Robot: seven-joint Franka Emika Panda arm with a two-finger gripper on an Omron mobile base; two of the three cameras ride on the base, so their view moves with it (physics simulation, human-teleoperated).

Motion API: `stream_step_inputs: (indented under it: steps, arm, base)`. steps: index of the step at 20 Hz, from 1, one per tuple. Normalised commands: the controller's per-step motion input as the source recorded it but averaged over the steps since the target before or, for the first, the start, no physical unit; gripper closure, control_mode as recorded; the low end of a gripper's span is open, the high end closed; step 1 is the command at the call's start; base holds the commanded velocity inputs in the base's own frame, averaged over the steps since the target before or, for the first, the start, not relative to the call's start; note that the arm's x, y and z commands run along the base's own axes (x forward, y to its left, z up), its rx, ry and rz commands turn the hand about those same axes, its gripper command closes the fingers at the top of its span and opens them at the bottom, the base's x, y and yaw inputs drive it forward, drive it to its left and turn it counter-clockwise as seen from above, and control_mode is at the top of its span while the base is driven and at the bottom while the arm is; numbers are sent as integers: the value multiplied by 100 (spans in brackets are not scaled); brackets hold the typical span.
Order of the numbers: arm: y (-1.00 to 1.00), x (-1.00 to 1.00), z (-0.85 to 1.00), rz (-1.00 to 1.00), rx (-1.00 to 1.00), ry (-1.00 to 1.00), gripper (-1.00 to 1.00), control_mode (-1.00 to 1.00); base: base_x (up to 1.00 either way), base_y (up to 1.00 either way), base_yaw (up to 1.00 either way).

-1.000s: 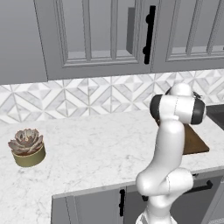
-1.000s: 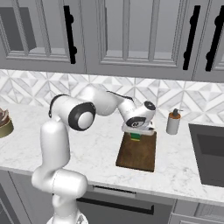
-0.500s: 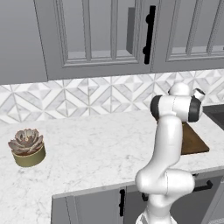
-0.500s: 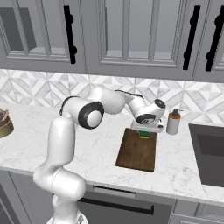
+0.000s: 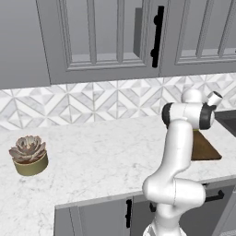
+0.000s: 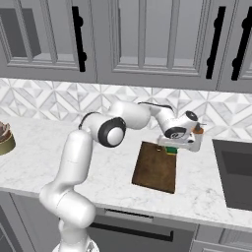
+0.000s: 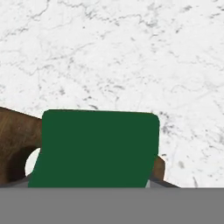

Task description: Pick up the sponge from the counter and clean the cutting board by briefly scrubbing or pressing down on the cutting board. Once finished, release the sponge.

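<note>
As I look along the hand, the sponge [image 7: 96, 148] sits green side toward the camera, close up between the fingers, with an end of the board [image 7: 17, 140] and its round hole behind it and the counter [image 7: 131, 57] beyond. From the right base camera, I see the gripper [image 6: 173, 149] clamped on the sponge [image 6: 171, 150] at the far end of the board [image 6: 155, 167], which lies flat on the counter [image 6: 39, 162]. I cannot tell whether the sponge touches the board. Farther left, a potted succulent [image 5: 28, 155] stands well apart. A dark sink [image 6: 236, 179] lies to the right.
</note>
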Motion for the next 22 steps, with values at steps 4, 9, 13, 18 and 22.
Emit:
stream_step_inputs:
  steps: [4, 9, 13, 18, 22]
  arm:
    - [-38, 0, -12, 1, 0, 0, 100, -100]
    - [-7, -7, -4, 0, 0, -1, 100, -100]
    - [19, -4, 1, 0, 3, 0, 100, -100]
    - [28, -21, 1, 0, 1, -1, 100, -100]
    - [15, -26, 0, 0, 0, -2, 100, -100]
  base:
    - [0, 0, 0]
    - [0, 0, 0]
    - [0, 0, 0]
    - [0, 0, 0]
    - [0, 0, 0]
